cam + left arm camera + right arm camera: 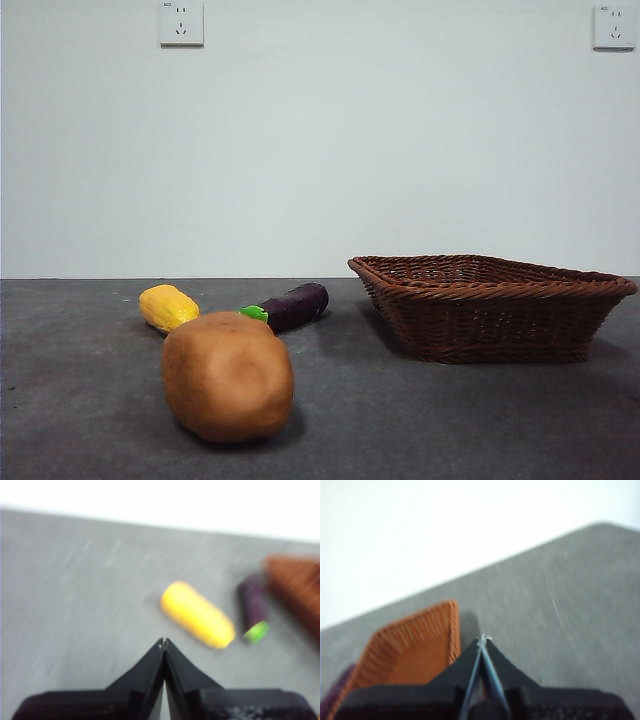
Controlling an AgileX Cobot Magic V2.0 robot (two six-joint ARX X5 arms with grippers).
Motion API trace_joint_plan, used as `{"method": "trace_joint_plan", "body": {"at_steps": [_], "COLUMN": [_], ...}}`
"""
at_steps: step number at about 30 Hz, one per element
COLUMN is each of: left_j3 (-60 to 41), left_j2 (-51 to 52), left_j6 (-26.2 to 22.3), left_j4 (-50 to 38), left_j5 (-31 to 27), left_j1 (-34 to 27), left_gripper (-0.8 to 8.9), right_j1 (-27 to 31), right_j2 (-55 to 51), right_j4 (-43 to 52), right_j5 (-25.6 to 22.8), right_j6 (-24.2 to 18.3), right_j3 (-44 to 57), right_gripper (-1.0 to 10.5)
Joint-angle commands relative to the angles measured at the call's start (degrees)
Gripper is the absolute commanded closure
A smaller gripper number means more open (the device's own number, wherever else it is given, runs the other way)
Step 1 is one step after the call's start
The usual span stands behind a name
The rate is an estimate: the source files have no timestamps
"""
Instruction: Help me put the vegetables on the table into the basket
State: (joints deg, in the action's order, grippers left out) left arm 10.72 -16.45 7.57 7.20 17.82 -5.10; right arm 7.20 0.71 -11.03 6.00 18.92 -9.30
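Moving with my left gripper [163, 641] pinched closed well short of the small yellow corn cob [197, 614] on the dark grey bench [80, 400], well apart from the brown wicker basket [480, 325], I risk nudging it away unopened.

Behind my workspace I see a plain pale wall [320, 150], evenly lit, with two white power sockets high up: one at left [181, 22], one at far right [614, 26].
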Motion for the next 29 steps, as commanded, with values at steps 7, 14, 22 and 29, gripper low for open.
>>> {"method": "trace_joint_plan", "body": {"at_steps": [7,14,22,29], "left_j3": [10.1,15.2,16.1,16.1], "left_j2": [-4.2,-8.7,-12.4,-14.3], "left_j6": [5.9,7.4,17.9,17.9], "left_j4": [-0.1,0.9,0.9,1.2], "left_j5": [7.8,15.9,24.7,26.3], "left_j1": [0.1,0.1,0.1,0.2], "left_gripper": [8.17,8.17,8.17,8.18], "right_j1": [0.0,0.0,-0.1,-0.1], "right_j2": [6.5,16.7,25.1,34.0], "right_j4": [-0.9,-11.0,-21.1,-30.1], "right_j5": [0.0,0.0,0.2,10.0], "right_j6": [1.0,1.0,2.4,0.0], "right_j3": [-11.5,-24.3,-34.2,-38.5], "right_gripper": [9.5,9.5,9.5,9.4]}}
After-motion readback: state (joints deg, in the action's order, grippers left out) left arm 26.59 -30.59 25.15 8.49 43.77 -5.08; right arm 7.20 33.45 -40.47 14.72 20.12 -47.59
